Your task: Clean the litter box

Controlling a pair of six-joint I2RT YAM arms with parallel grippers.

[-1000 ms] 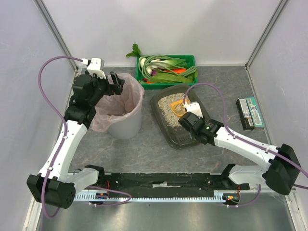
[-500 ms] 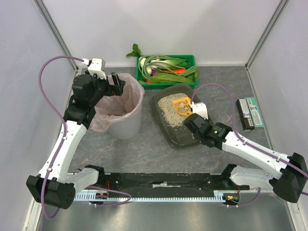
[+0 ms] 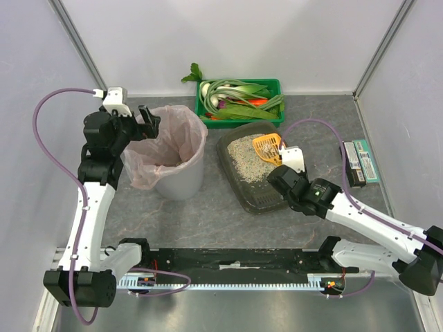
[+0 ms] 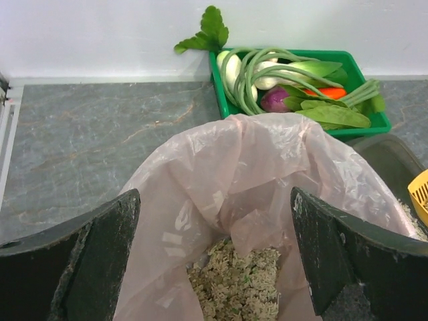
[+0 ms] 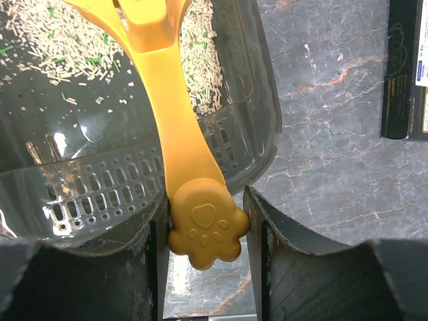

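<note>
The litter box is a dark grey tray with pale litter in its far half, right of the bin. It also shows in the right wrist view and the left wrist view. My right gripper is shut on the paw-shaped handle end of an orange scoop. In the right wrist view the gripper sits over the tray's near right rim and the scoop reaches over the litter. My left gripper is open and empty above the bin's far left rim; it also shows in the left wrist view.
The round grey bin with a pink liner holds a heap of litter. A green crate of vegetables stands at the back wall. A flat black box lies at the right. Walls close in on three sides.
My right gripper has lifted the scoop a little. My left arm has shifted left, from over the bin's opening to its far left rim.
</note>
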